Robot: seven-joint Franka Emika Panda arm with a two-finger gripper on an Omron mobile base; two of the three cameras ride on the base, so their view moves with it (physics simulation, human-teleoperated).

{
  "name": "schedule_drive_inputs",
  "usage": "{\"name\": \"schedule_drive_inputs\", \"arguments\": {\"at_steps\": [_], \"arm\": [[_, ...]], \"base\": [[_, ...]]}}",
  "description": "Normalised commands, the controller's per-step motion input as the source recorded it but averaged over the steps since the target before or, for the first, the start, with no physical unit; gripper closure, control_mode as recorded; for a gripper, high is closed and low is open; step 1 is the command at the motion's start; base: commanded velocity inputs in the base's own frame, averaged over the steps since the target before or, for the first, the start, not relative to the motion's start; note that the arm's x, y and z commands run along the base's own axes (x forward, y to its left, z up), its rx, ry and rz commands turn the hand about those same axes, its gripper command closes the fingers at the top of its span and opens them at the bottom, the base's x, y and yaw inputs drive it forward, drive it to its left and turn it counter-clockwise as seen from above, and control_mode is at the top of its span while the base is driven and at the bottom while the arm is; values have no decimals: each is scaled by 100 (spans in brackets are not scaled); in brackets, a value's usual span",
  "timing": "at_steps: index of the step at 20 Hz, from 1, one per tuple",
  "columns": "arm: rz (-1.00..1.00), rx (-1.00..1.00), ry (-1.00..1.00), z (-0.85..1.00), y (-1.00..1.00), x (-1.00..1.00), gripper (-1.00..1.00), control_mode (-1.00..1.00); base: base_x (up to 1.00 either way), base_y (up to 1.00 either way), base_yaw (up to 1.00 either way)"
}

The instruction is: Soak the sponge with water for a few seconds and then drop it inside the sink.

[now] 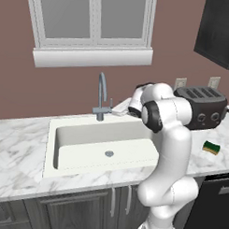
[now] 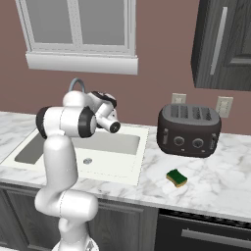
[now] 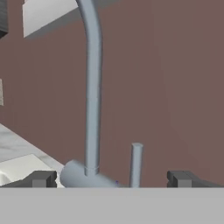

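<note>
The sponge, yellow with a dark green scrub layer up, lies flat on the marble table to the right of the sink, in front of the toaster and apart from it. In the right base view the same sponge sits near the table's front edge, well clear of the basin. Nothing touches it.

The sink is an off-white rectangular basin with a round metal drain in its floor. The grey gooseneck tap stands at the back rim, with its lever upright beside the stem in the hand view.

The white arm reaches over the right rear of the basin, with its hand close to the tap base. In the hand view the claw faces the tap at close range; its two dark fingertips stand wide apart, one on each side of the tap base, with nothing between them but the tap fittings beyond. The claw holds nothing.

Behind the table are a brown wall, a white-framed window and two wall outlets above the toaster.
</note>
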Motion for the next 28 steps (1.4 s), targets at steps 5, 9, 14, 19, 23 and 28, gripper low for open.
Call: {"name": "schedule_drive_inputs", "arguments": {"at_steps": [5,9,14,19,23,28], "arm": [[0,0,-1,-5,5,15,-100,-100],[0,0,0,-7,8,14,-100,-100],[0,0,0,-9,3,19,-100,-100],[0,0,0,-12,0,16,-100,-100],[0,0,0,-14,0,19,-100,-100],[0,0,0,-13,0,21,-100,-100]], "base": [[0,0,0],[0,0,0],[0,0,0],[0,0,0],[0,0,0],[0,0,0]]}}
